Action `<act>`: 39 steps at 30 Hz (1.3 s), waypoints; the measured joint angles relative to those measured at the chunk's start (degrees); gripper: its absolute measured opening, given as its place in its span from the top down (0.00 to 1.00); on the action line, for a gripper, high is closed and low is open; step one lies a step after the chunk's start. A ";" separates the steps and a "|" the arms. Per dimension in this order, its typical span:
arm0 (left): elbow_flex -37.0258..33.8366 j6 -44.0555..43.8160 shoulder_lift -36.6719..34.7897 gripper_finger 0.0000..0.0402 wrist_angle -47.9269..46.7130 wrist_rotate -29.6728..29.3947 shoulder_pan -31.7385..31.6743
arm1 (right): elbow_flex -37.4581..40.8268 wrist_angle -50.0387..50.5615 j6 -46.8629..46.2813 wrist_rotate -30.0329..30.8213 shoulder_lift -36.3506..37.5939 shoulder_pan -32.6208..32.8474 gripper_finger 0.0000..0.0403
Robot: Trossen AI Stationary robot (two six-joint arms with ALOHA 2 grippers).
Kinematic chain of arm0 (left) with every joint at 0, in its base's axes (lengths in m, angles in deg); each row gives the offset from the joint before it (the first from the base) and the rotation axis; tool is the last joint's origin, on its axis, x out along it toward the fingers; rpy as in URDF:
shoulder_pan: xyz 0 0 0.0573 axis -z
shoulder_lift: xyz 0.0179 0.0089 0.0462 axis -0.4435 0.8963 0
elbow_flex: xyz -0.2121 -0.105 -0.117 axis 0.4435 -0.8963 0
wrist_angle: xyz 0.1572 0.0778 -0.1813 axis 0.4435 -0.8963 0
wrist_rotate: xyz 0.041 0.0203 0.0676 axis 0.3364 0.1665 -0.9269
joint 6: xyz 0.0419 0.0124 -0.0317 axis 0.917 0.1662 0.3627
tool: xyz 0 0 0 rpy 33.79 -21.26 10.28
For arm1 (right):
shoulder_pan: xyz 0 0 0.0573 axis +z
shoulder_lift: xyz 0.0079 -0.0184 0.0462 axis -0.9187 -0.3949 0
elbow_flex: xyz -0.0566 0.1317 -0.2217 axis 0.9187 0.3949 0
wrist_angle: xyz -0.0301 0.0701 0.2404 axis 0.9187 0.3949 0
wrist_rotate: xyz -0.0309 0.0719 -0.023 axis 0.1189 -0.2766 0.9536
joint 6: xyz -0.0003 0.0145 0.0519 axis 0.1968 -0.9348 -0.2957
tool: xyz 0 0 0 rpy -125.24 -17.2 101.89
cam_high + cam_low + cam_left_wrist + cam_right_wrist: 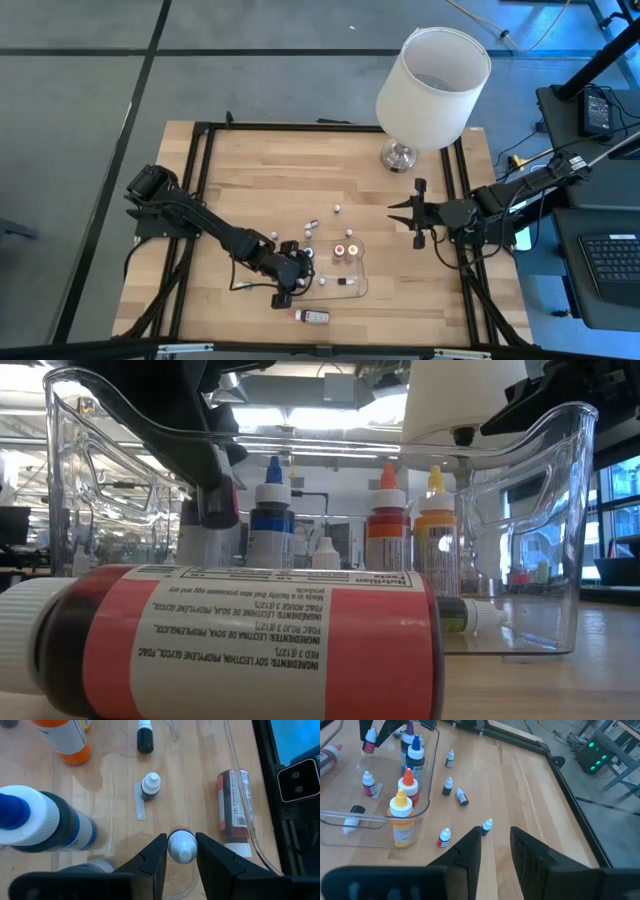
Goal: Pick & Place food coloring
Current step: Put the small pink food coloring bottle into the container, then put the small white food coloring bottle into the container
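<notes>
Over the tray (427, 795) | left claw (181, 851) clamps a white-capped bottle (181, 845), dark red body showing

The bottle (181, 845) between the left tool's (181, 851) fingers shows its white cap and dark red body.

The left arm stretches low toward the tray (362, 262), its left gripper (181, 851) clamping a small bottle (181, 845). The right gripper (403, 211) hovers apart beside the tray, fingers slightly parted, empty.
</notes>
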 joint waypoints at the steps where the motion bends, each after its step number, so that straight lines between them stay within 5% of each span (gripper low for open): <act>1: 0.00 0.00 0.00 0.76 0.00 0.00 0.00 | 0.00 0.00 0.00 0.00 0.00 0.00 0.74; 16: -0.01 0.00 -0.30 0.71 -0.17 1.41 -0.07 | 0.00 0.00 -0.02 0.00 0.00 -0.01 0.74; 23: -0.04 -0.78 -6.65 0.72 -1.78 5.65 0.12 | 0.00 0.01 -0.02 0.00 -0.01 -0.01 0.74; 26: -0.02 -4.33 -11.16 0.72 -6.73 2.18 0.68 | 0.00 0.01 -0.02 -0.01 -0.02 0.00 0.74; 35: -1.31 -13.87 -19.50 0.71 -24.22 -20.38 5.39 | 0.00 0.01 -0.02 -0.02 -0.02 -0.02 0.74; 39: -4.40 -17.49 -19.89 0.72 -23.98 -20.53 7.18 | 0.00 0.02 -0.02 -0.02 -0.02 -0.02 0.74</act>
